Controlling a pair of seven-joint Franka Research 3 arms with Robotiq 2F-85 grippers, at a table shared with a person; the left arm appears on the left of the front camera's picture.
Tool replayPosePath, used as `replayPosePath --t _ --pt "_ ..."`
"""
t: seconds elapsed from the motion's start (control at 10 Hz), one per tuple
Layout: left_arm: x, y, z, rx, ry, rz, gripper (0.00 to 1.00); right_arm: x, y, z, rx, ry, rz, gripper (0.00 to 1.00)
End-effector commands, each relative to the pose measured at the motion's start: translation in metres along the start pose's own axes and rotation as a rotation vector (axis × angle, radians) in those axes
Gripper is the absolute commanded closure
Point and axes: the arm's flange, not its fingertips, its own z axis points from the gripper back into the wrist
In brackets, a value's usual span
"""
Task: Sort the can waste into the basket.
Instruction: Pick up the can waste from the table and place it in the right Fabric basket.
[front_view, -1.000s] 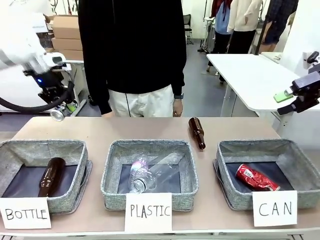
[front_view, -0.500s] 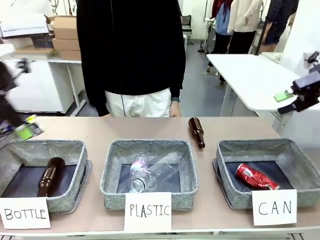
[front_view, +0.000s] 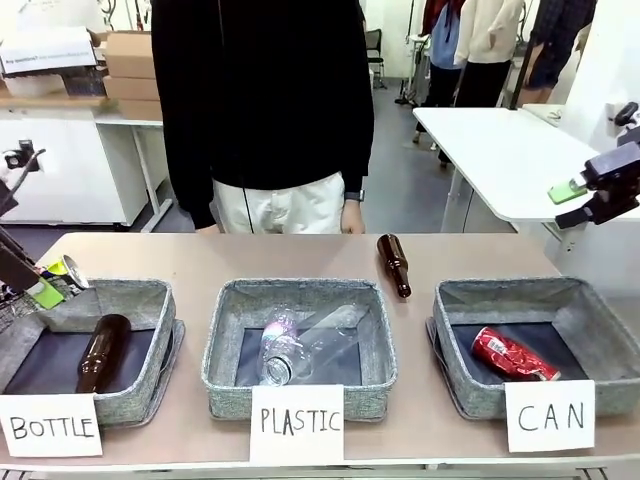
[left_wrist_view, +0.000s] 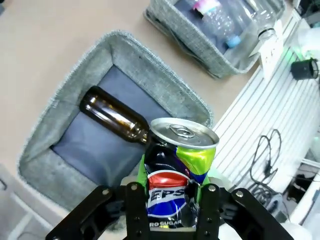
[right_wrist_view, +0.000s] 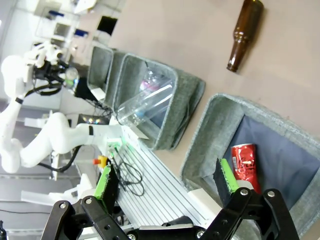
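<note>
Can waste, black-and-silver can (left_wrist_view: 177, 170): clamped between the left gripper's (left_wrist_view: 171, 192) fingers, standing along them, lid end away from the wrist. In the left wrist view it sits at 6 o'clock, above the BOTTLE basket (left_wrist_view: 65, 90). The brown bottle (left_wrist_view: 112, 116) in that basket lies at 10 o'clock of the can. In the front view, can and gripper are at 9 o'clock, by the basket's far rim.

Can waste, red can (front_view: 513, 355): on its side inside the CAN basket (front_view: 500, 290), at 4 o'clock.

Right gripper (right_wrist_view: 165, 180): jaws spread wide, nothing between them, raised well apart from the red can.

PLASTIC basket (front_view: 300, 292), 6 o'clock: holds clear bottles (front_view: 300, 345).

Loose brown bottle (front_view: 394, 264): on the table (front_view: 250, 255), beyond the baskets.

Person (front_view: 265, 100): standing at the far edge, 12 o'clock.
</note>
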Motion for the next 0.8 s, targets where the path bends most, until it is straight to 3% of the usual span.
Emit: replayPosePath --t 0.0,0.2,0.3,0.4,0.5,0.7 --pt "-0.005 -0.001 0.0 0.01 -0.016 0.002 0.59 0.0 0.0 0.0 0.0 0.0 0.0 0.0" --pt "0.092 -0.052 -0.002 0.076 -0.259 0.065 0.59 -0.044 0.0 0.039 0.08 -0.013 -0.067 0.0" --pt "0.144 -0.085 -0.004 0.017 -0.357 0.055 0.59 -0.079 -0.004 0.068 0.126 0.032 -0.047 0.0" --pt "0.188 -0.13 -0.016 0.023 -0.322 -0.018 0.59 -0.114 -0.01 0.093 0.092 -0.029 -0.09 0.0" --pt "0.234 -0.18 -0.039 0.091 -0.386 -0.156 0.59 -0.148 -0.023 0.109 0.002 -0.092 -0.232 0.0" --pt "0.298 -0.233 -0.091 0.018 -0.383 -0.29 0.59 -0.185 -0.034 0.11 0.016 -0.145 -0.315 0.0"
